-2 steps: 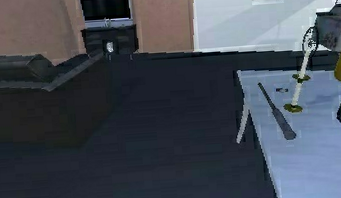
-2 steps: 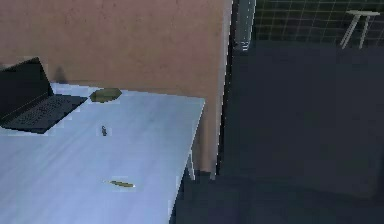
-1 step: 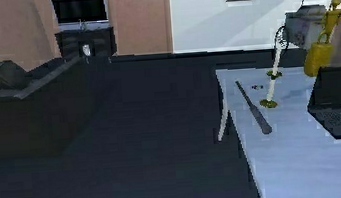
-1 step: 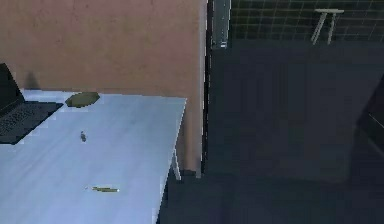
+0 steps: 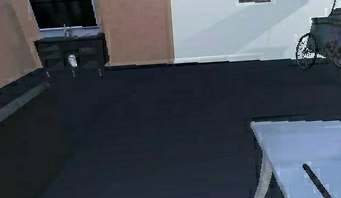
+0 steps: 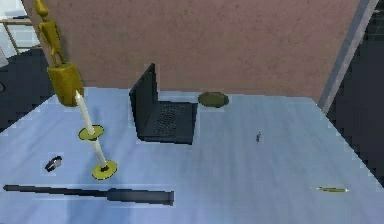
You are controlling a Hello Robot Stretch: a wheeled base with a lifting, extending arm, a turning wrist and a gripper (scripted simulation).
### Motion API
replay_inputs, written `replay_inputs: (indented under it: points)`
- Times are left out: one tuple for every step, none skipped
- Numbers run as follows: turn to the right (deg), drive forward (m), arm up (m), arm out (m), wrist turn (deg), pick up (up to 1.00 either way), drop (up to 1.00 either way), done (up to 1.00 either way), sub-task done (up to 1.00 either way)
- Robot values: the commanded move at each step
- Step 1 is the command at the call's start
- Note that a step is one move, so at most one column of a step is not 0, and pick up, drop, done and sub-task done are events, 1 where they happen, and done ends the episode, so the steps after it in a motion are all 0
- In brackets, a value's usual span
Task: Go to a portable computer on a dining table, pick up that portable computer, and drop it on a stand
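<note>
You had the laptop (image 6: 165, 120) open on the pale blue table (image 6: 260, 170).
It sat at the middle of the arm side view, its screen upright on its left side, and a long dark bar (image 6: 90, 192) lay at the lower left. A dark stand (image 5: 72, 49) stood at the forward view's upper left. You could not tell the gripper's state.

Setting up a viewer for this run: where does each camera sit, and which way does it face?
Forward view: on the robot, facing ahead and slightly down over dark floor toward a television on a stand.
Arm side view: on the robot's body, facing sideways onto the table with the open laptop.
Shared: part of that table's top and probably the dark rod.
</note>
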Motion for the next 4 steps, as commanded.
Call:
replay_inputs:
  points:
    - [0.0,0.0,0.5,0.0,0.0,0.0,0.0,0.0,0.0]
    - [0.0,0.0,0.36,0.0,0.0,0.0,0.0,0.0,0.0]
    - [0.0,0.0,0.0,0.44,0.0,0.0,0.0,0.0,0.0]
    - [0.0,0.0,0.0,0.0,45.0,0.0,0.0,0.0,0.0]
